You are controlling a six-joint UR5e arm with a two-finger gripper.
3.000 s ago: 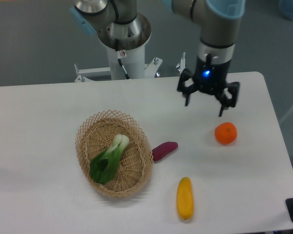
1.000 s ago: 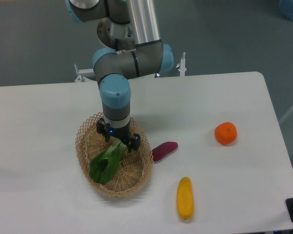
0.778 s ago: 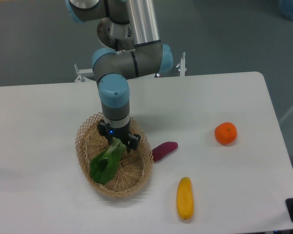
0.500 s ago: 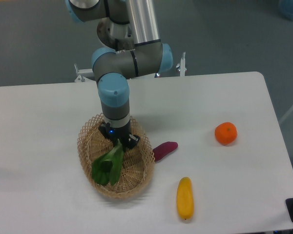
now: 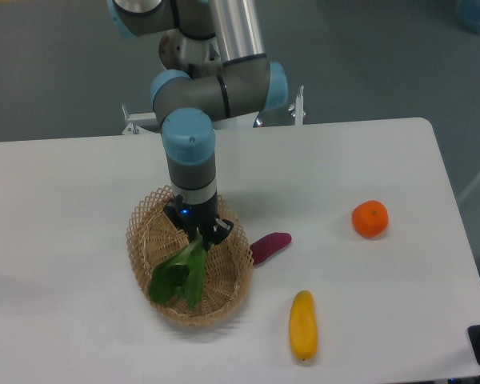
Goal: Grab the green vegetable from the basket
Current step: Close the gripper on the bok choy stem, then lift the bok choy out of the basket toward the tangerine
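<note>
The green vegetable [image 5: 180, 276] hangs with its dark leaves drooping over the inside of the oval wicker basket [image 5: 144, 244] at the left-centre of the table. My gripper [image 5: 198, 233] points straight down over the basket's right half and is shut on the vegetable's pale stalk end, which its black fingers hide. The leaves trail down and to the left from the fingers. I cannot tell whether the leaf tips still touch the basket floor.
A purple sweet potato [image 5: 270, 246] lies just right of the basket's rim. A yellow elongated fruit [image 5: 302, 325] lies near the front edge. An orange [image 5: 370, 218] sits at the right. The arm's base post [image 5: 204, 96] stands behind the basket.
The gripper came from the right side of the table to the basket, came down onto the stalk and shut on it. The vegetable has since shifted, and its leaves now hang from the fingers.
</note>
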